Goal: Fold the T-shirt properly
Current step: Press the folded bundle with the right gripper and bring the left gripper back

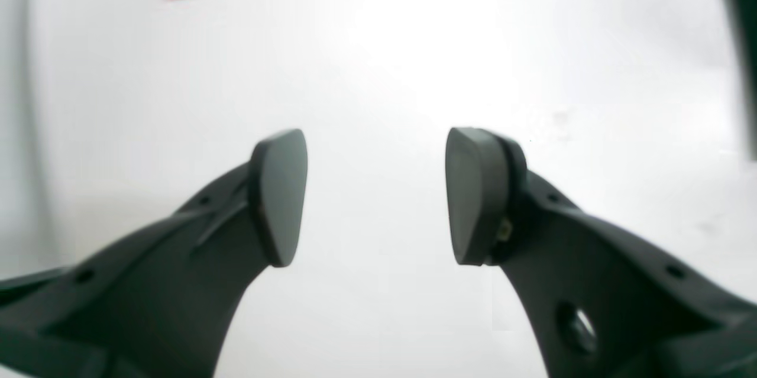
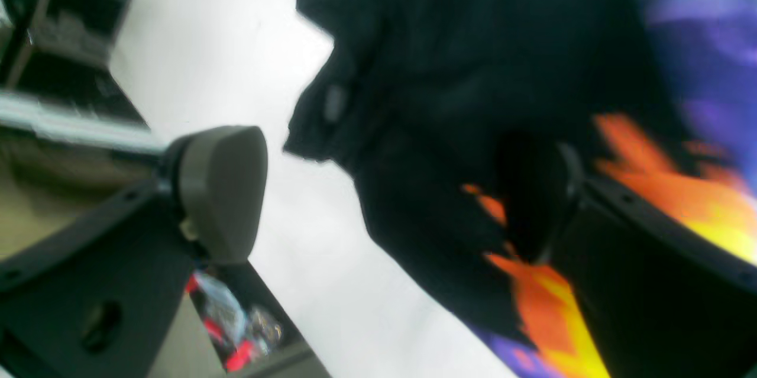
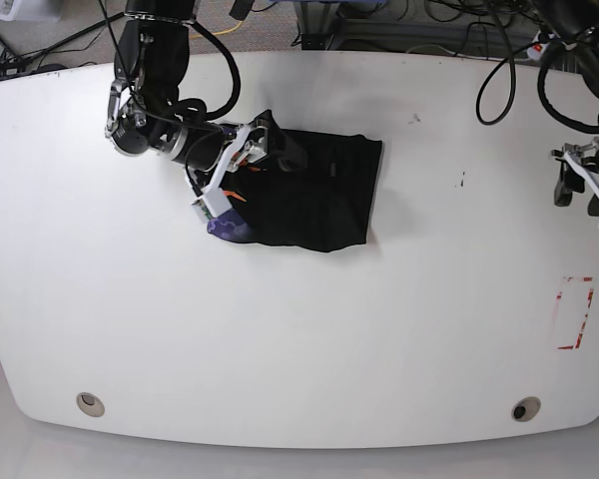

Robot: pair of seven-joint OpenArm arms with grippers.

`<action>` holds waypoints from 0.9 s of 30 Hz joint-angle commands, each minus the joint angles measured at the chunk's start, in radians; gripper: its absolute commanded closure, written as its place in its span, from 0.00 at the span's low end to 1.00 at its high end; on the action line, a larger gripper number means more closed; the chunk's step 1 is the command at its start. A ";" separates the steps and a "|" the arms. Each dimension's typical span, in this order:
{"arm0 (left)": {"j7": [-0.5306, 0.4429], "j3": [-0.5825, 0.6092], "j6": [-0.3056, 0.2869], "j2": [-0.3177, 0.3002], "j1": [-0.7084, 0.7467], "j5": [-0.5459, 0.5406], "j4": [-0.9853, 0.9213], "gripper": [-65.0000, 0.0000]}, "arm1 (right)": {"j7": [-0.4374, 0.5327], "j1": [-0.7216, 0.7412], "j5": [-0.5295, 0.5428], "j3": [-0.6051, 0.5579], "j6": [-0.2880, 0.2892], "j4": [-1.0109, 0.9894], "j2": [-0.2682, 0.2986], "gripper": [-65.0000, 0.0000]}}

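One black T-shirt (image 3: 314, 195), soft cloth, lies folded into a rough rectangle on the far left part of the white table (image 3: 299, 339) in the base view; its surface shows shallow creases, and a purple edge of print pokes out at its near left corner. In the right wrist view the fabric reads matte black with a blurred orange-yellow and blue-purple print.

One right gripper (image 2: 378, 194), dark moulded plastic with rounded, wedge-shaped grey pads: jaws spread wide. One finger stands over bare table beside the garment's edge, the other lies over the printed cloth; nothing is pinched between them. In the base view it sits at the shirt's left end.

One left gripper (image 1: 376, 196), same black plastic, flat matte pads: jaws parted, holding nothing, above bare glossy tabletop. In the base view it hangs at the table's right edge, well apart from the shirt.

One red-outlined rectangle (image 3: 576, 312), marked on the tabletop near the right edge.
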 commanded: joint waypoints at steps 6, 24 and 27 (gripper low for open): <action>-0.019 -0.026 -0.001 -0.065 0.045 -0.008 0.001 0.47 | 0.237 0.054 -0.086 -0.195 0.000 -0.095 -0.003 0.13; -0.021 0.074 -0.001 -0.055 0.079 -0.006 0.009 0.47 | 0.309 0.364 -0.136 -0.269 -0.039 -0.387 -0.098 0.37; -0.021 0.112 -0.001 -0.050 0.078 -0.006 0.033 0.47 | 0.306 0.393 -0.136 -0.344 -0.111 -0.384 -0.107 0.37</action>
